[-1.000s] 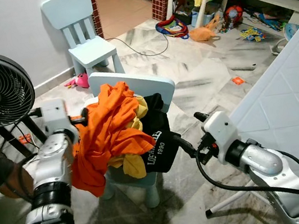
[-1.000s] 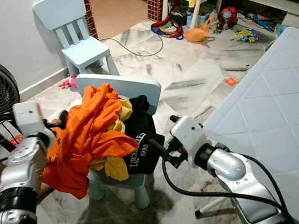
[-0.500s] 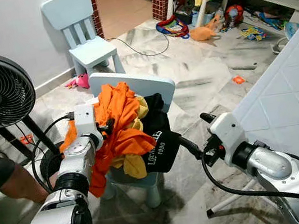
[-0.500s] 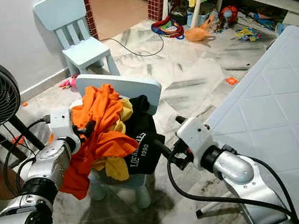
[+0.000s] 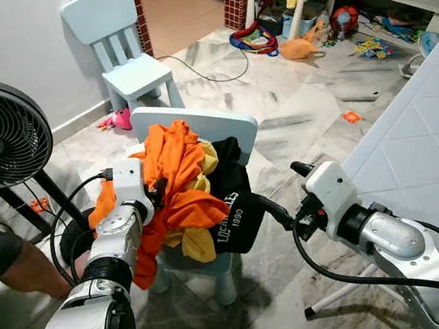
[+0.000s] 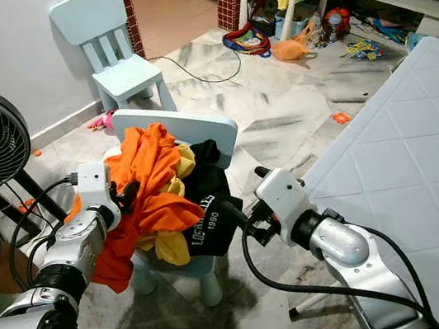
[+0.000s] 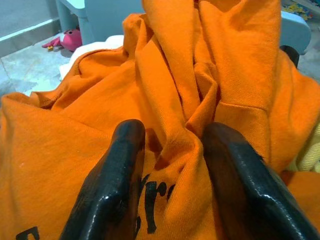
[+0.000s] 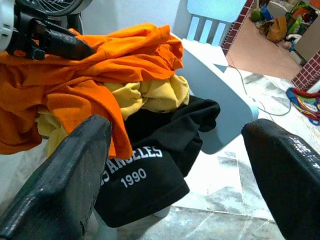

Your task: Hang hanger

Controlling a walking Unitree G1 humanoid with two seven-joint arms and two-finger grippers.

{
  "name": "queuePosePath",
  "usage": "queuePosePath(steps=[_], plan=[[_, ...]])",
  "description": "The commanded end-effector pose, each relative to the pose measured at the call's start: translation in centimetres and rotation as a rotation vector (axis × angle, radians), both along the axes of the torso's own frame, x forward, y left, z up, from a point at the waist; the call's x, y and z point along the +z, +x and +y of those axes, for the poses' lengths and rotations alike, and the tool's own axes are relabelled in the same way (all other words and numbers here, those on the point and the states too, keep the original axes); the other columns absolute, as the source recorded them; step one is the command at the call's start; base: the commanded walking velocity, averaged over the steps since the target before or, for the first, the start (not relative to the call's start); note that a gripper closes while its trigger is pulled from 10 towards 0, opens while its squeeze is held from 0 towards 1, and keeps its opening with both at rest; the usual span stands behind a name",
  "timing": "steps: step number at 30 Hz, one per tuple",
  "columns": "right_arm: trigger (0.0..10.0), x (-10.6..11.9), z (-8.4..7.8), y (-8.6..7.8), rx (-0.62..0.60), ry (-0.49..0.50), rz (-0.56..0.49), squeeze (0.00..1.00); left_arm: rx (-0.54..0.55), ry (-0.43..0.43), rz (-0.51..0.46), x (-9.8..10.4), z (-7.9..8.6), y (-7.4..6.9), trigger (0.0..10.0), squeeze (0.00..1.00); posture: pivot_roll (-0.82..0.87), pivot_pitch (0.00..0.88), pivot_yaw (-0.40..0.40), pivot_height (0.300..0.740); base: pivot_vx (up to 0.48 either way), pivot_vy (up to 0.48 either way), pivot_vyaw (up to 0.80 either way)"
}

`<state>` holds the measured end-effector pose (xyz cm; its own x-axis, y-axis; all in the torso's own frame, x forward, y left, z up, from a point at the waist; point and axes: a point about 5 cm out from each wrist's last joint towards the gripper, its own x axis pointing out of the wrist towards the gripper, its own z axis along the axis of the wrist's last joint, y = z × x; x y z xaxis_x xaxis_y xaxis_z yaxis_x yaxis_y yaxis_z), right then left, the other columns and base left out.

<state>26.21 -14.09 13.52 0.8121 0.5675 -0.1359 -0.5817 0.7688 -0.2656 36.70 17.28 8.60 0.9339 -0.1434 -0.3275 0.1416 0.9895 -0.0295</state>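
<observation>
The fingers (image 7: pixel 122 185) of the left gripper (image 7: pixel 172 150) are pressed onto a fold of the orange shirt (image 5: pixel 175 190), which lies loose between them; the left arm is stretched forward and up to the pile. Beyond these fingers a light blue chair (image 5: pixel 231 129) is seen, with a yellow garment (image 8: pixel 150 92) under the orange cloth. The right gripper (image 8: pixel 175 165) is held with fingers spread wide, and the black shirt (image 8: pixel 150 175) lies between them, not touched. The right arm is bent, reaching leftward. No hanger can be made out.
</observation>
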Motion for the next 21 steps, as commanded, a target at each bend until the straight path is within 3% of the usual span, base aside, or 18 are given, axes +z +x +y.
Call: queuePosePath(steps=[1,12,13,17,21], plan=[[10.0,-0.1,0.0,0.0,-0.008,-0.006,0.001,0.0,-0.012,0.021,0.023,-0.7,0.3,-0.4,0.0,0.0,-0.22,0.111,-0.016,0.74,0.0,0.0,0.0],[10.0,-0.1,0.1,0.3,-0.006,-0.003,-0.005,0.0,-0.029,0.1,-0.02,-0.3,0.8,-0.4,0.0,0.0,-0.21,0.103,-0.016,0.74,0.0,0.0,0.0],[10.0,-0.1,0.1,0.4,-0.004,-0.003,-0.006,0.0,-0.051,0.151,-0.047,0.0,0.9,-0.3,0.0,0.0,-0.21,0.1,-0.022,0.74,0.0,0.0,0.0],[10.0,-0.1,0.2,0.5,-0.002,-0.004,-0.006,0.0,-0.072,0.188,-0.069,0.3,1.0,-0.2,0.0,0.0,-0.21,0.099,-0.023,0.74,0.0,0.0,0.0],[10.0,-0.1,0.4,0.7,0.006,-0.004,-0.009,0.0,-0.177,0.314,-0.145,1.2,0.8,-0.1,0.0,0.0,-0.2,0.09,-0.029,0.74,0.0,0.0,0.0]])
